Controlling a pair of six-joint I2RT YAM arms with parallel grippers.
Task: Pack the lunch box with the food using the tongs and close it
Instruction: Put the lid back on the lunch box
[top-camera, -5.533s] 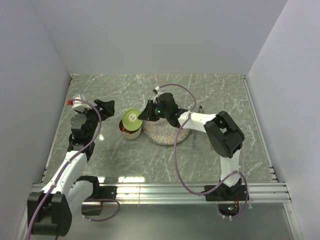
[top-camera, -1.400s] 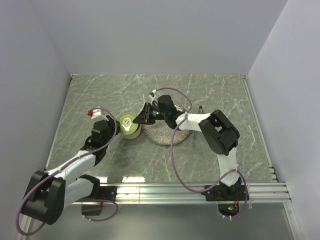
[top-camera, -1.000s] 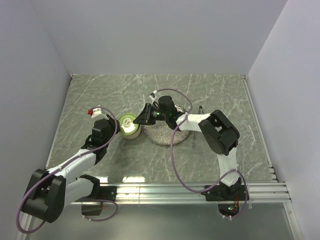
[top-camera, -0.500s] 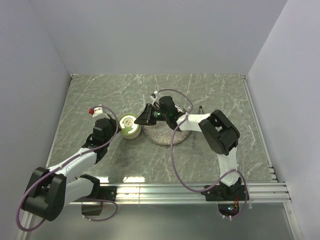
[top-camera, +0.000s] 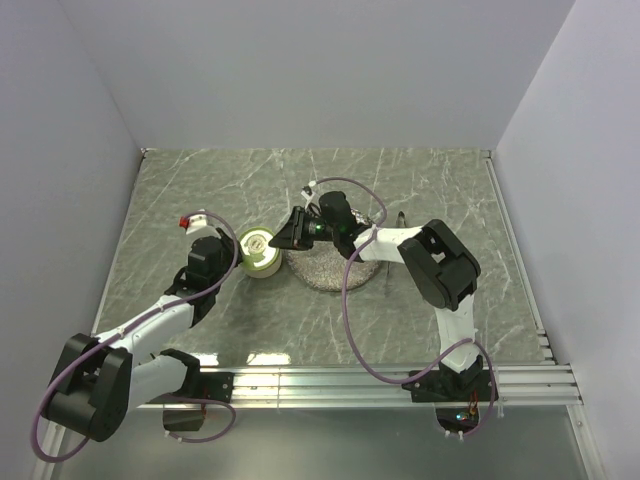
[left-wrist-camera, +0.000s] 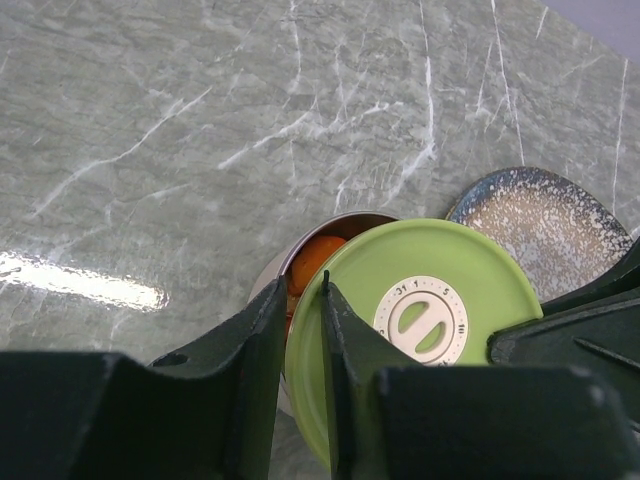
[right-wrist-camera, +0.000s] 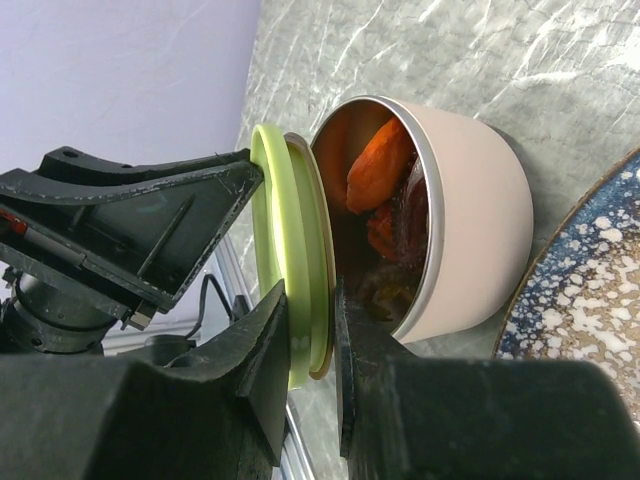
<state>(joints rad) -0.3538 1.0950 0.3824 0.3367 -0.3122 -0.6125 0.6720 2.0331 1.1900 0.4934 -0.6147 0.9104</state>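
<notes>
Lid (right-wrist-camera: 295, 230) between right fingers (right-wrist-camera: 240, 380), tilted on tin (right-wrist-camera: 480, 230)

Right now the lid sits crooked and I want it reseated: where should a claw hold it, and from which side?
Take the lid by its thin rim, one finger above and one below, coming in level from the plate side. It is a flat disc with no handle, shifted off the tin toward the plate, leaving that edge free. The right claw pinches it there.
</notes>
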